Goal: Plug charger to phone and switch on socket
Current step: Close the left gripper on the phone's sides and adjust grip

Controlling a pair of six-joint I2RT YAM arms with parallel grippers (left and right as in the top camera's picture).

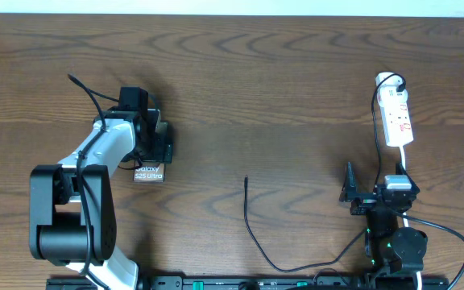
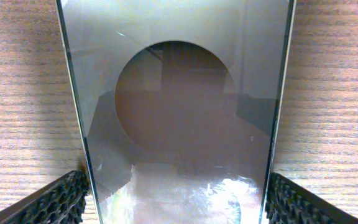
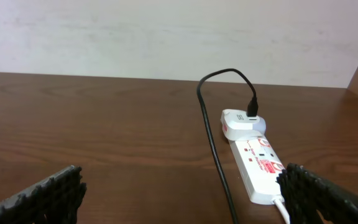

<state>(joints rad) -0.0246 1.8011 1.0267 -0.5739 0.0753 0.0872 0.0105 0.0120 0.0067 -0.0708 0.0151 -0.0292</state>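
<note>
**Charging task at its opening stage: nothing plugged into the phone.**
Nearest, the right gripper [image 3: 179, 198] gapes wide and empty. The charger [image 1: 246, 201] lies loose on the table [image 1: 296, 64], its tip well apart from the phone [image 2: 179, 112]. The phone lies flat at left between the wide-set pads of the left gripper [image 2: 178, 202], and whether they press it is unclear. Farthest, the socket [image 1: 398, 119] carries a white adapter [image 3: 241, 121]. Its switch positions are too small to read, and the phone's port is hidden.

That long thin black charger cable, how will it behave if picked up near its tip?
Probably floppy: the long thin black charger cable lies in loose curves. Likely light, being so thin, though its tail may drag.
</note>
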